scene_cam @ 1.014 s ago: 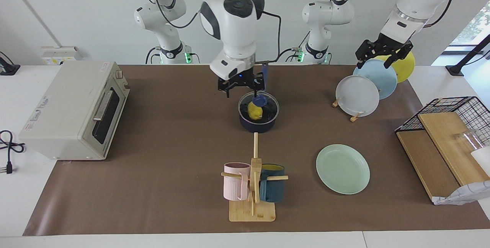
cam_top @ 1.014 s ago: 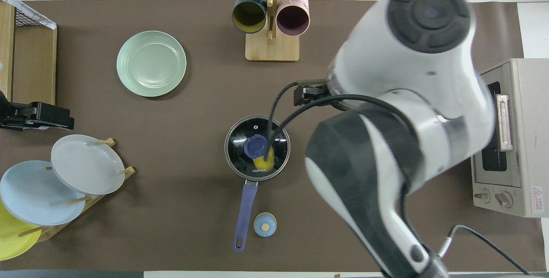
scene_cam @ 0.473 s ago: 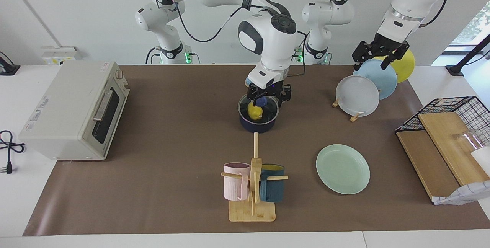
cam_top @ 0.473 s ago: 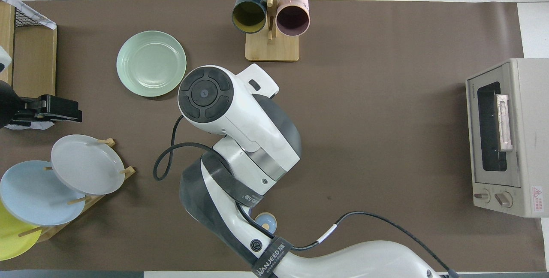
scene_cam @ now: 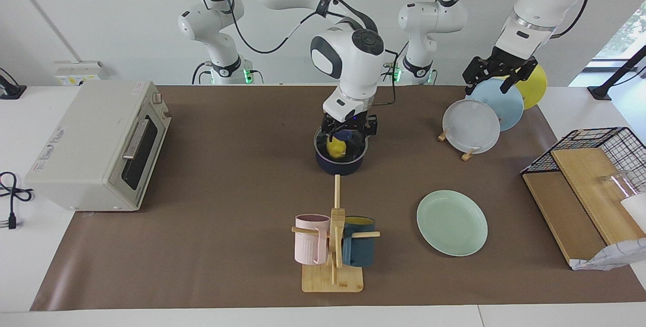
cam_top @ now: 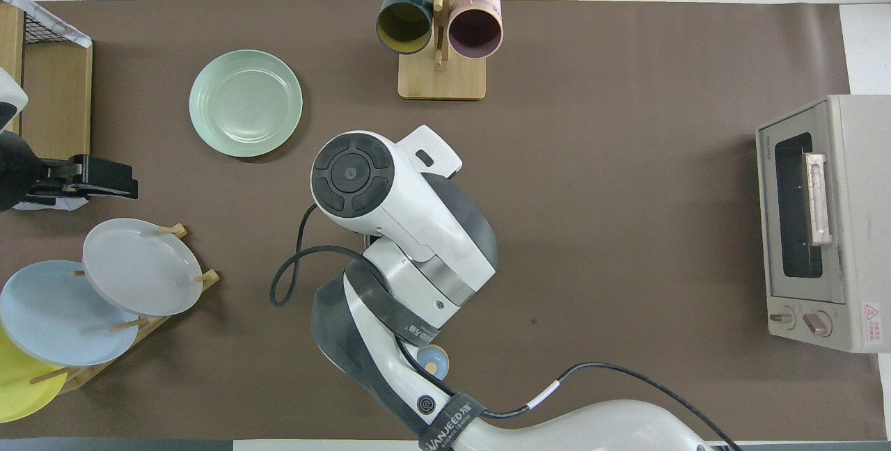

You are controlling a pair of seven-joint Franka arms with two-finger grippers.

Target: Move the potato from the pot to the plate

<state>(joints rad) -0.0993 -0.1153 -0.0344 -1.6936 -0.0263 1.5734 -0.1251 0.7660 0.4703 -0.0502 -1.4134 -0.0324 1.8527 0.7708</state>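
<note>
Potato point(scene_cam: 336, 148) first: in the facing view I see it inside the dark navy pot point(scene_cam: 341, 157), mid-desk, a smooth yellow oval under what looks like a glass lid with a blue knob, though I cannot be sure of the lid from here. I judge the potato light, firm and a bit slippery, so I would take it across its short middle, not by the rounded ends. My right gripper point(scene_cam: 349, 129) sits low over the pot's rim, its fingers spread wide and holding nothing. My left gripper point(scene_cam: 495, 72) hangs over the rack of plates point(scene_cam: 472, 126) at the left arm's end of the desk, also spread wide and empty; that arm waits. The mint-green plate point(scene_cam: 451, 222) lies bare, farther from the robots than the pot and toward the left arm's end. A mug stand point(scene_cam: 332, 249) holds a pink and a dark blue mug, and a toaster oven point(scene_cam: 98, 146) sits at the right arm's end.

In the overhead view the right arm's wrist covers pot and potato completely, so only the facing view tells me where they are. What this view adds is a small pale blue knob-like piece point(cam_top: 431, 360) on the desk close to the robots, and the plate point(cam_top: 246, 103) seen square-on, with nothing on it. The left gripper point(cam_top: 97, 179) shows at the frame's edge.
</note>
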